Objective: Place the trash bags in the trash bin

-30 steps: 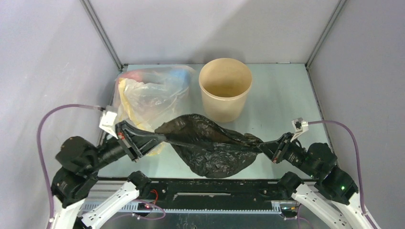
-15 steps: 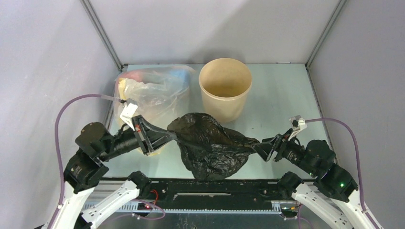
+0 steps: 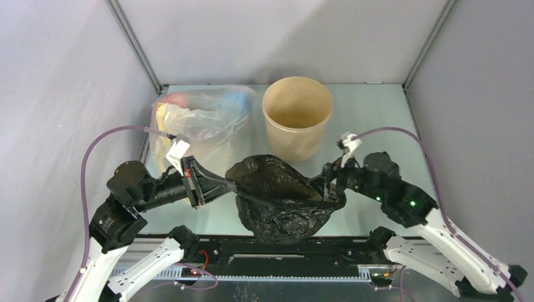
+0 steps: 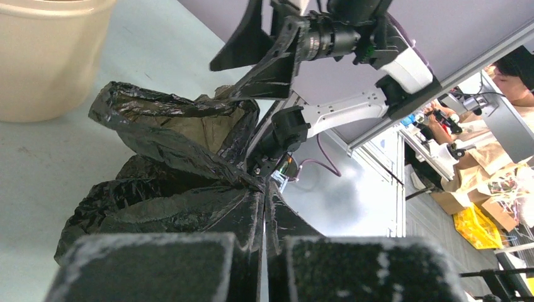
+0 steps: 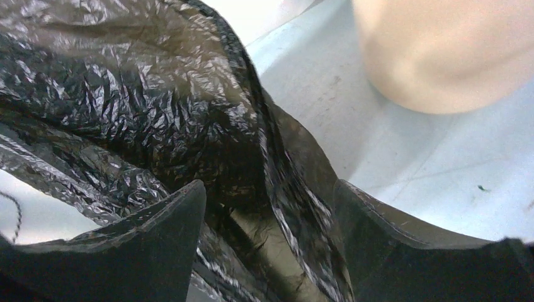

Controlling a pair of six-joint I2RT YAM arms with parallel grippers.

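Partly behind black bag folds: left gripper tight on it, right gripper agape around it.

On my feed a translucent clear bag, tinted yellow, red and blue and bunched into a soft heap, sits at the far left corner of the pale green table, close to the left frame post. Plain grey walls close in the back and both sides. Through the left wrist camera I see, beyond the table, a person at the right edge, with brown paper bags and a yellow bag lower down.
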